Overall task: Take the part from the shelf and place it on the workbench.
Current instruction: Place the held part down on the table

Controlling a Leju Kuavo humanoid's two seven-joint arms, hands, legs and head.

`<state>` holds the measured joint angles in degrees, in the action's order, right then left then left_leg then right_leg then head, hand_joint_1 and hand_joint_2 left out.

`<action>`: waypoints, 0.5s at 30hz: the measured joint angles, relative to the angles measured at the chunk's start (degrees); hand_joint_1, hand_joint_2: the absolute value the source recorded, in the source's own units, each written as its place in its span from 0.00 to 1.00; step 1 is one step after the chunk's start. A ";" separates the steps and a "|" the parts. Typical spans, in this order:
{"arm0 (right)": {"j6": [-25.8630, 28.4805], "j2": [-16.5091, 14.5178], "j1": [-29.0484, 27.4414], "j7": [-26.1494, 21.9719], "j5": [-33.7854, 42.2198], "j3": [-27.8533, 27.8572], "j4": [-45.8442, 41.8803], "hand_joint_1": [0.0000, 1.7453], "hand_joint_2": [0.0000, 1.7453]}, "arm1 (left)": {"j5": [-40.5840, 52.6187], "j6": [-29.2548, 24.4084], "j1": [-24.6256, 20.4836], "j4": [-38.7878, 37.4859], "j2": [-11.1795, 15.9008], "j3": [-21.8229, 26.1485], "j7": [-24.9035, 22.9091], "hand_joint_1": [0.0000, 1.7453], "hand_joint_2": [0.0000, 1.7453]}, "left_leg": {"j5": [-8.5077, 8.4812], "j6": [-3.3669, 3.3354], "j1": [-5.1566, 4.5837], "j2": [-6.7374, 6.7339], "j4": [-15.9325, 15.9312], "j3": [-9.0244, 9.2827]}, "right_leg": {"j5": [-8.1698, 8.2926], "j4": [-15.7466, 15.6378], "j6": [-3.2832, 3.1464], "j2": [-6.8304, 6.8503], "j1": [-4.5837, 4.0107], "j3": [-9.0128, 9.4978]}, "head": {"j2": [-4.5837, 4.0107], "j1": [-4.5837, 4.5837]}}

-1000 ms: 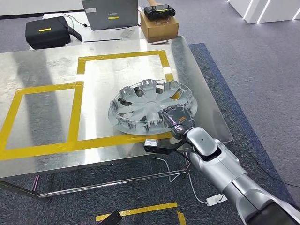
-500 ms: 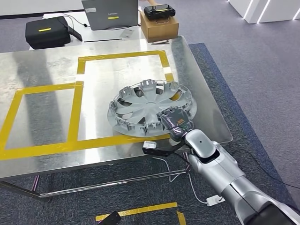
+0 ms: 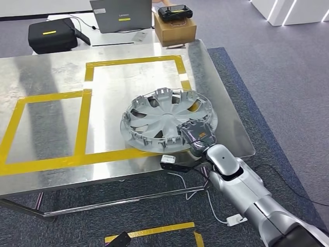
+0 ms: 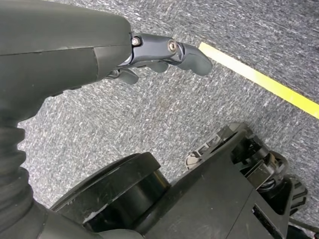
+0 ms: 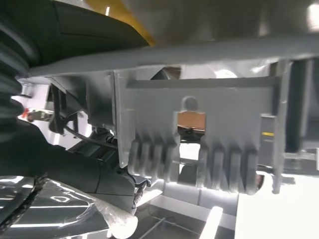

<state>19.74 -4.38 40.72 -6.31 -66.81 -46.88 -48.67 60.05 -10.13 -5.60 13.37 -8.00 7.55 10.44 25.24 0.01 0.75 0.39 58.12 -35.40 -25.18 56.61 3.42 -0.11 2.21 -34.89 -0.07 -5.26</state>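
Note:
The part is a silver hubcap, lying inner side up on the steel workbench. It sits at the front right, its near rim over the yellow tape line. My right hand grips that near rim from the table's front edge, fingers curled over it. In the right wrist view the hubcap's ribbed rim is very close, with my dark fingers beneath it. My left hand hangs over the grey carpet and holds nothing, its fingers loosely extended.
Yellow tape marks two rectangles on the workbench. Behind it stand a laptop, a black case and a cardboard box with a controller on top. A cable and white plug strip lie on the floor under my right arm.
My right hand and the hubcap slid a little to the left, then back to the right and slightly nearer the front edge. The grip stayed the same.

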 joint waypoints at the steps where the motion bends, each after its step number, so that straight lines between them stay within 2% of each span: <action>1: 0.09 0.30 0.00 0.14 -0.11 0.28 0.12 0.88 1.00 | -0.03 -0.07 0.03 -0.01 0.01 0.02 0.03 0.00 1.00 | 0.00 0.00 0.00 0.00 0.00 0.00 | 0.00 0.00 0.00 0.01 0.00 0.00 | 0.00 0.00; 15: 1.37 5.03 -2.08 0.37 -0.61 3.57 0.81 0.88 1.00 | -0.73 -1.04 1.04 -0.13 0.63 1.39 0.93 0.00 1.00 | 0.02 -0.03 -0.01 0.01 0.00 -0.02 | -0.02 0.00 0.01 0.01 0.01 -0.02 | 0.00 0.00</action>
<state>21.10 0.65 38.64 -5.93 -67.41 -43.31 -47.86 59.32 -11.17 -4.57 13.23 -7.37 8.94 11.37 25.26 -0.02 0.74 0.40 58.13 -35.42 -25.20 56.60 3.43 -0.10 2.21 -34.92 -0.07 -5.26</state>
